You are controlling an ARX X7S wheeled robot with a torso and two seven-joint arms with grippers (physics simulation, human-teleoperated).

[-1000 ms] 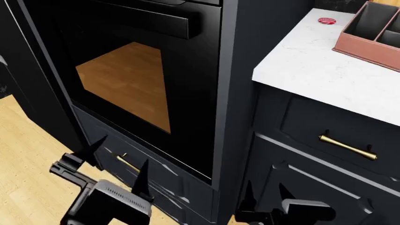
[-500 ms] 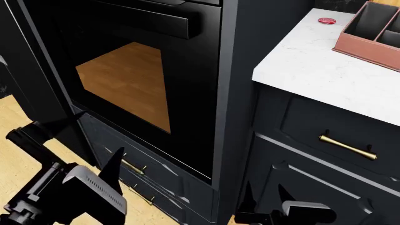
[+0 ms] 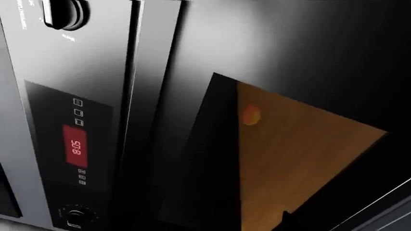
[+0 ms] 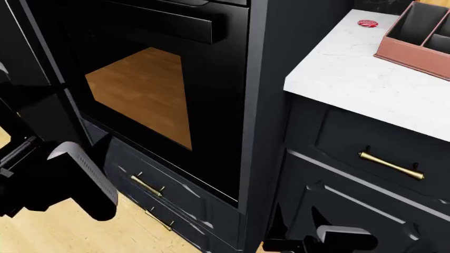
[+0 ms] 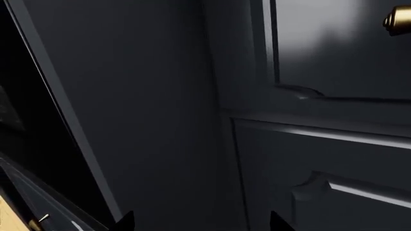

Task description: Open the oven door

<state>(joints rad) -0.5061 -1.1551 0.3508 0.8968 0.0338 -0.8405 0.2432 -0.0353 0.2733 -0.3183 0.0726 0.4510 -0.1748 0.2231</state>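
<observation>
Oven door (image 4: pixel 183 95) shut. My left hand (image 4: pixel 52 182) low beside it, grip hidden, can't tell. Right hand (image 4: pixel 299 224) spread, empty, facing navy cabinet fronts (image 5: pixel 334 144).

A white marbled countertop (image 4: pixel 351 79) tops the dark navy cabinets (image 4: pixel 365 174) on the right of the head view – on it sits a pinkish-brown divided tray (image 4: pixel 414 39) near the back, with a small red round thing (image 4: pixel 367 23) just beside the tray's corner. Below, a light wood floor (image 4: pixel 42 232) carries the cabinets and the oven column (image 4: pixel 267 105)
</observation>
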